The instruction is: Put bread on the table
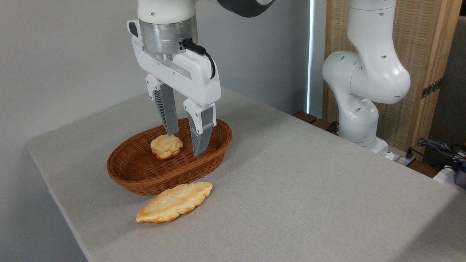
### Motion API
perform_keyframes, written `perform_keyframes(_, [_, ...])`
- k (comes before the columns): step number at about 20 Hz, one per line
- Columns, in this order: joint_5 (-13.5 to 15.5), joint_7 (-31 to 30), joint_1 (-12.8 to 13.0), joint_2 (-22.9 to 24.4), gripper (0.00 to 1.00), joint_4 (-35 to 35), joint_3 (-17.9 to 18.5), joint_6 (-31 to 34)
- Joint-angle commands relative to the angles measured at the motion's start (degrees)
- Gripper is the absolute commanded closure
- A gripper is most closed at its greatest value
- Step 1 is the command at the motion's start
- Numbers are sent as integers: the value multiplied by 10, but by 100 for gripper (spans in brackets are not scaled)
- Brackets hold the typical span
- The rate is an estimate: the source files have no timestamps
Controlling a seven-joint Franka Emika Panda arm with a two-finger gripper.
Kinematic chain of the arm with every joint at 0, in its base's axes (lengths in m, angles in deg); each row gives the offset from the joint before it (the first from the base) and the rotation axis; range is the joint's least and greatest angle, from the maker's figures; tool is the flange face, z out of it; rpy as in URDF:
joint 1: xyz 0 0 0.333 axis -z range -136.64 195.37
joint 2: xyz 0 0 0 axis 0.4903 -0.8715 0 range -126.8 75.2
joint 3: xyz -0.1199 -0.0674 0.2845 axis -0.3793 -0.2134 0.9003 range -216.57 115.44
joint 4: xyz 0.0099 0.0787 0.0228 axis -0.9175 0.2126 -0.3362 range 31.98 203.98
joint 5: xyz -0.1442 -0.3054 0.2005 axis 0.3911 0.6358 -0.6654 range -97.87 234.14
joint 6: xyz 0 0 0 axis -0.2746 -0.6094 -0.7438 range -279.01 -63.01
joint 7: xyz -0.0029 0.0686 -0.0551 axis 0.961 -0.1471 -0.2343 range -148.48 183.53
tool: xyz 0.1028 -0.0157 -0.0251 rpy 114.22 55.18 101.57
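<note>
One bun in one basket, one flat loaf on the bench.

The pincer (185,140) hangs spread over the wicker basket (145,178), its left finger tip just at the top of the small round bread (166,147), which sits inside. A single leaf-shaped loaf (174,202) lies on the grey bench (309,189) beside the basket. No writing is readable.

1. one fixed camera, set off the bench (291,203) at a raised height, looks down and across it at an angle.
2. it sits fairly near; the arm's upper part is cut off by the top edge.
3. it faces a grey wall behind.
</note>
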Motion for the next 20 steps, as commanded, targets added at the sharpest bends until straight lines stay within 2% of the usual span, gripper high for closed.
perform_keyframes(1, [-5, 7, -1, 5, 0, -2, 6, 11])
perform_keyframes(9, [0, 7, 1, -8, 0, 0, -3, 3])
perform_keyframes(16, [6, 2, 7, -17, 0, 42, -132, -15])
perform_keyframes(20, [4, -1, 7, -38, 0, 69, -192, -59])
